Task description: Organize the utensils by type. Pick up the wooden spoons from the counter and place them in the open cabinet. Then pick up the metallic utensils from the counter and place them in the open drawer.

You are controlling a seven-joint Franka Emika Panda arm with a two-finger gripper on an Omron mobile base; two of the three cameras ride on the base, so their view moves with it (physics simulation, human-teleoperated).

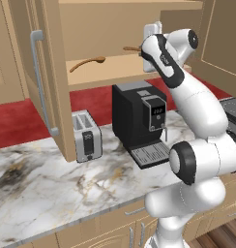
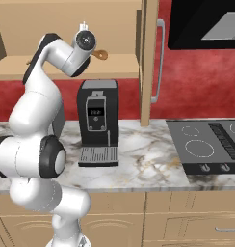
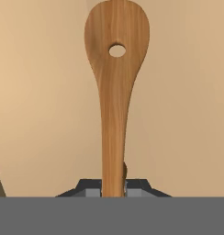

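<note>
My gripper [image 3: 114, 188] is shut on the handle of a wooden spoon [image 3: 115, 82] with a hole in its oval bowl. The hand reaches into the open cabinet [image 1: 110, 73], holding that spoon [image 1: 132, 48] just above the tan shelf. From the right side its bowl [image 2: 100, 54] pokes out past the wrist. A second wooden spoon [image 1: 88, 62] lies flat on the shelf to the left, apart from the gripper [image 1: 142, 51]. The marble counter [image 1: 42, 179] lies below. The metallic utensils and the open drawer are out of view.
A black coffee machine [image 1: 139, 121] stands on the counter right under the hand, a silver toaster [image 1: 87, 136] to its left. The cabinet door [image 1: 40, 82] with its bar handle hangs open at the left. A cooktop [image 2: 211, 144] sits at the right.
</note>
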